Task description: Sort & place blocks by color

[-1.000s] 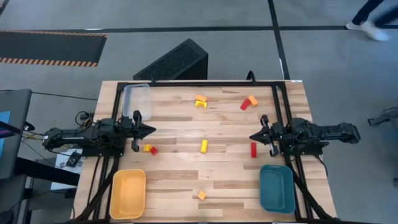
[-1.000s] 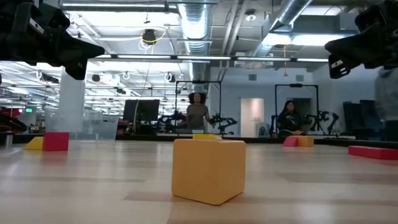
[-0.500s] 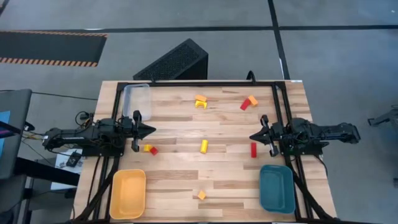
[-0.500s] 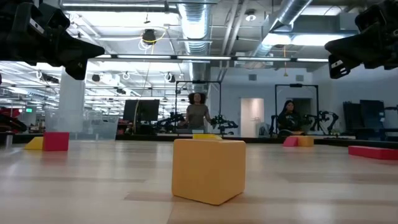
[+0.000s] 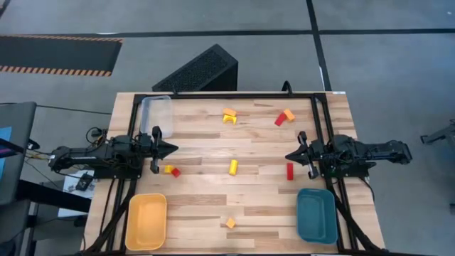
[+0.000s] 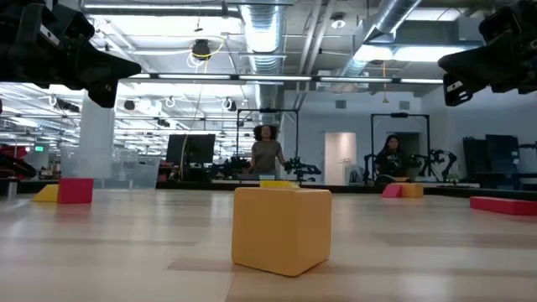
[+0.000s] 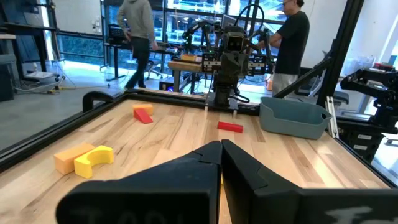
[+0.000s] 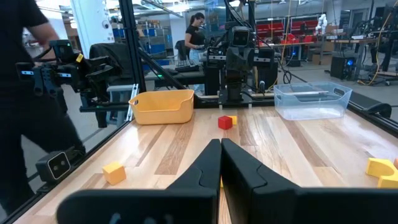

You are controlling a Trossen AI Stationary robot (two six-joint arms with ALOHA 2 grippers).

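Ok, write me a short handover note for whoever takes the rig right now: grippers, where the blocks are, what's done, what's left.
Left gripper: shut, empty, hovering at the table's left edge.
Right gripper: shut, empty, hovering at the right edge.
Blocks: all loose on the table. Yellow and red cubes near the left gripper; yellow bar in the middle; red bar near the right gripper; orange and yellow pair and red and orange pair at the far side; orange cube at the near edge.
Done: nothing; yellow tray, teal tray and clear tray hold no blocks.
Left: sort every block.
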